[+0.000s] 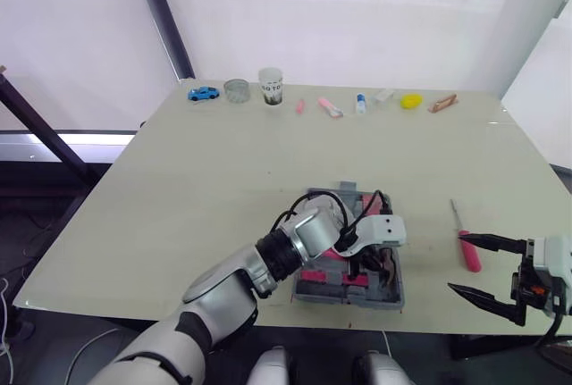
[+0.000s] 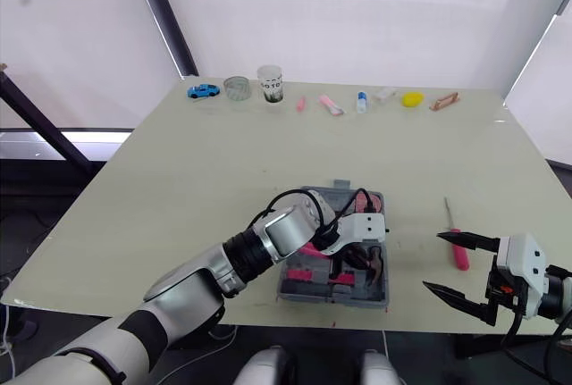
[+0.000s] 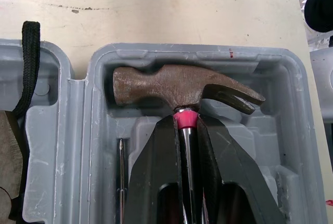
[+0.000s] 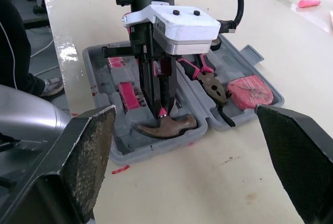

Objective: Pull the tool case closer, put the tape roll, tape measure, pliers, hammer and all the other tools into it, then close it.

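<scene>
Currently the tool case [image 4: 156,148] lies open and flat at the near edge of the counter [image 1: 179,188]. It is grey moulded plastic in 2 halves, each with shaped recesses. The left hand [image 3: 186,125] is down inside the near half, its 2 black wedge-shaped fingers clenched on the hammer [image 3: 171,86] at the chrome shaft, right under the pink collar below the head. The head is rusty brown metal with a rough surface, flat face on one end and a split claw on the other, and it sits in its matching recess against the case wall. A thin metal shaft with a pointed tip [image 3: 120,172] lies in a narrow slot beside the hammer. The other half holds the pliers [image 4: 210,81], with dull metal jaws and pink-and-black grips, and a pink rounded block [image 4: 251,91] with a textured face; I can't tell what it is. More pink pieces [image 4: 129,95] sit in slots by the left hand. The right hand [image 1: 456,262] hangs at the counter's front right corner, fingers spread wide, holding nothing. A pink-handled screwdriver [image 1: 472,258] lies loose on the counter to the right of the case, just beside that hand. Along the far edge are a blue toy car [image 1: 204,93], a clear cup [image 1: 236,90], a paper cup [image 1: 271,86] and some small bits.
</scene>
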### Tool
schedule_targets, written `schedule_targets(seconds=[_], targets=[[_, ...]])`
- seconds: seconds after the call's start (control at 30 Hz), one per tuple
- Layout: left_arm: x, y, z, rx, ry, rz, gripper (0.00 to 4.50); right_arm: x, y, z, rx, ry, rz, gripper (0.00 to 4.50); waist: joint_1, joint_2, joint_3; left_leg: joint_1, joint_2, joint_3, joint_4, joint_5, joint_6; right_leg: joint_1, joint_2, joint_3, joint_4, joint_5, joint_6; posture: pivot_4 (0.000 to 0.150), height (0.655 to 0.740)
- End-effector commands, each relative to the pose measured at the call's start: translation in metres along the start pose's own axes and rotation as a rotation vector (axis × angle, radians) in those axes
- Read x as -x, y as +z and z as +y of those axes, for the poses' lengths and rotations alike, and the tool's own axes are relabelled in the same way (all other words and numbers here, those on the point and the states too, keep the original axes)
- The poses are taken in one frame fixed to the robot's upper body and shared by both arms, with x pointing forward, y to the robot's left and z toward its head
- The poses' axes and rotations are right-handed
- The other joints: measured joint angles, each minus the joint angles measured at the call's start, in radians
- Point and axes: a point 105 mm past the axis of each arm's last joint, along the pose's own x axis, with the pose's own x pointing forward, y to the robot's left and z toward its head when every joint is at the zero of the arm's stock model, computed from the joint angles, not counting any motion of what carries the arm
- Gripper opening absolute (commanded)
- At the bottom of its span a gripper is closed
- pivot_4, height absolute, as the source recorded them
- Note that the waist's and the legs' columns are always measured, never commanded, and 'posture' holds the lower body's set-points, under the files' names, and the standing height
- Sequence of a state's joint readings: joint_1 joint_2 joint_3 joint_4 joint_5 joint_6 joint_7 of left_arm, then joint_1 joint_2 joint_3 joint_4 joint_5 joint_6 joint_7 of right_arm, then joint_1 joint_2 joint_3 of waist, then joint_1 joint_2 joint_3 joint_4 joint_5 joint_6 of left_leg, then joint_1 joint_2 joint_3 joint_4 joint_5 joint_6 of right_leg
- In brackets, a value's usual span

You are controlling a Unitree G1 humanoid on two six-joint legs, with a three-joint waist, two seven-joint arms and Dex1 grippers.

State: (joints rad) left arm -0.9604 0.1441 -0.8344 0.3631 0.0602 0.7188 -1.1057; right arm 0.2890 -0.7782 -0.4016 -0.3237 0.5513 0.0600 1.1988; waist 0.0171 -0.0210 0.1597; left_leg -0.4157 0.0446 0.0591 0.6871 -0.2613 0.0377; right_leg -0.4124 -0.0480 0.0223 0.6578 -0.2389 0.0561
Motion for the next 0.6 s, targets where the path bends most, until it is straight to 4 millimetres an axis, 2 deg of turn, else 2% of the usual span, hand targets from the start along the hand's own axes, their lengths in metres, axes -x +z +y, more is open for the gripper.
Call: schedule_targets(seconds=[0.03, 0.1, 0.3, 0.43, 0.53, 0.6], targets=[[0.003, 0.007, 0.006, -0.040, 0.037, 0.000, 1.61, 0.001, 0.009, 0.001, 0.042, -0.007, -0.022, 4.50, -0.001, 0.000, 0.000, 0.000, 0.000, 0.000, 0.000, 0.000, 0.000, 0.000, 0.000, 0.000, 0.000, 0.000, 0.000, 0.150, 0.7400], [0.014, 0.012, 0.009, -0.028, 0.032, -0.050, 2.44, 0.002, 0.009, 0.002, 0.039, -0.011, -0.021, 4.50, -0.003, 0.000, 0.000, 0.000, 0.000, 0.000, 0.000, 0.000, 0.000, 0.000, 0.000, 0.000, 0.000, 0.000, 0.000, 0.150, 0.7400], [0.042, 0.014, 0.001, -0.013, -0.035, -0.207, 2.44, 0.000, 0.007, 0.003, 0.035, -0.015, -0.025, 4.50, -0.009, 0.002, 0.000, 0.001, 0.001, -0.001, 0.000, 0.000, 0.000, -0.001, 0.001, 0.000, 0.002, 0.000, 0.000, 0.150, 0.7400], [0.058, -0.002, 0.001, -0.035, -0.015, -0.305, 2.44, -0.003, 0.006, 0.003, 0.033, -0.011, -0.033, 4.50, -0.005, 0.002, 0.000, 0.001, 0.001, 0.000, 0.000, 0.000, 0.000, 0.000, 0.001, 0.001, 0.001, 0.000, 0.000, 0.150, 0.7400], [0.064, -0.006, 0.000, 0.018, -0.021, -0.393, 1.65, -0.003, 0.006, 0.002, 0.033, -0.010, -0.035, 4.50, -0.004, 0.002, 0.000, 0.001, 0.001, -0.001, 0.000, 0.000, 0.000, -0.001, 0.001, 0.000, 0.001, 0.000, 0.001, 0.150, 0.7400], [0.063, -0.013, 0.000, 0.005, -0.004, -0.418, 0.77, -0.004, 0.005, 0.001, 0.033, -0.008, -0.036, 4.50, -0.003, 0.002, 0.000, 0.001, 0.001, 0.000, 0.000, 0.000, 0.000, 0.000, 0.001, 0.000, 0.001, 0.000, 0.001, 0.150, 0.7400]])
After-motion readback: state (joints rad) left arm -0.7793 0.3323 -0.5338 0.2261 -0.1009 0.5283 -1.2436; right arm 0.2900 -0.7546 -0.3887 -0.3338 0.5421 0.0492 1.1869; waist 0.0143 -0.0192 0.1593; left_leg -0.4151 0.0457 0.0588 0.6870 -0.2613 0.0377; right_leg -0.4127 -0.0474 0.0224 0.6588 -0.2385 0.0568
